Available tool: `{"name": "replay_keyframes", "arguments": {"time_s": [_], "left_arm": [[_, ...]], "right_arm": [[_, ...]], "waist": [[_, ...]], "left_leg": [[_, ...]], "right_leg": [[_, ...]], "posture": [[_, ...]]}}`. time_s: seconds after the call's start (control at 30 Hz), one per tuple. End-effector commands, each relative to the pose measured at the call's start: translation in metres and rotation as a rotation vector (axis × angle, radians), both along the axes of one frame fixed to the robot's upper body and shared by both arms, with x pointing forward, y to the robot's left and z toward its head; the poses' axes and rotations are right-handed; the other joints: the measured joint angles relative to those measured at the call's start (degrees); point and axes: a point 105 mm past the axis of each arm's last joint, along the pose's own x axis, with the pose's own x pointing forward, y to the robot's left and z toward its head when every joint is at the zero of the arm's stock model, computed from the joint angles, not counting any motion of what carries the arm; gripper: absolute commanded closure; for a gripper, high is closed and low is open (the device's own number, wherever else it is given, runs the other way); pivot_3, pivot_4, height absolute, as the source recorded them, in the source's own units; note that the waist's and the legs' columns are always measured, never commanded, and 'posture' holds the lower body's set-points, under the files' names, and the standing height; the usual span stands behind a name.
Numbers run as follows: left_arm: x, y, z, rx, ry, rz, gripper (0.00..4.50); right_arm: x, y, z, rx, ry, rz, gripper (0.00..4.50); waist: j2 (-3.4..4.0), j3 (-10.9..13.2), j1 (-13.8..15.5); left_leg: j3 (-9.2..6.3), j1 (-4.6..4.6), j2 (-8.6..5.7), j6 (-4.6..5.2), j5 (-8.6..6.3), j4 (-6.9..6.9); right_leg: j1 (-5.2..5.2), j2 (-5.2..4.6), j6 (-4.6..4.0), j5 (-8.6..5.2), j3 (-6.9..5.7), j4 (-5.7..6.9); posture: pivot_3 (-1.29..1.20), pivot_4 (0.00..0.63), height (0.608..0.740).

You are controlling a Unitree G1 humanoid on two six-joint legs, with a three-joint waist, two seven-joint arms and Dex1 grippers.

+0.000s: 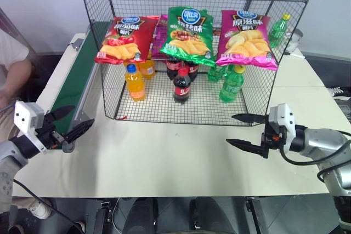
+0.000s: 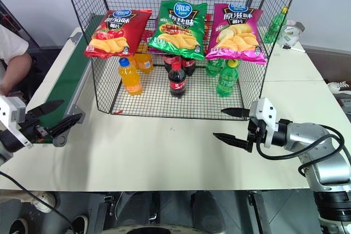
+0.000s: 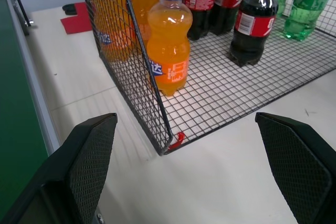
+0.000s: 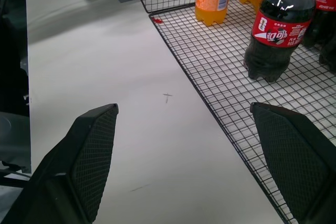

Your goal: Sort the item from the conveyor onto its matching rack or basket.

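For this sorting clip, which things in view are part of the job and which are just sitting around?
Part of the job:
- green crisp bag, already on the rack's middle tier
- conveyor
- rack
- left gripper and right gripper, both open and empty

Just sitting around:
- red crisp bag
- pink crisp bag
- orange soda bottles
- cola bottles
- green bottles
- person's arm

Rack [image 1: 192,53] at table [image 1: 164,157] centre, conveyor [image 1: 77,86] along its left. Crisp bag [image 1: 190,35] on middle tier, bottles [image 1: 181,85] below.
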Motion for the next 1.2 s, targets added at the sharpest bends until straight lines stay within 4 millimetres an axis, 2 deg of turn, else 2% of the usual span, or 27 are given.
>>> {"name": "replay_keyframes", "arguments": {"time_s": [0.03,1.2], "left_arm": [[-0.0026,0.0010,0.0086,0.007,-0.038,-0.005,0.00],[-0.0110,-0.0010,0.0081,-0.028,-0.048,-0.075,0.00]], "right_arm": [[0.0009,0.0018,0.0083,0.002,-0.043,0.016,0.31],[0.0057,0.0018,0.0043,-0.018,-0.063,0.026,0.31]], "waist": [[0.00,0.0,0.0],[0.00,0.0,0.9]], "left_leg": [[0.00,0.00,0.00,0.00,0.00,0.01],[0.01,0.00,0.00,0.00,0.00,0.09]], "right_leg": [[0.00,0.00,0.00,0.00,0.00,0.01],[0.00,0.02,0.00,0.00,0.01,0.06]], "posture": [[0.00,0.150,0.739],[0.00,0.150,0.739]]}}
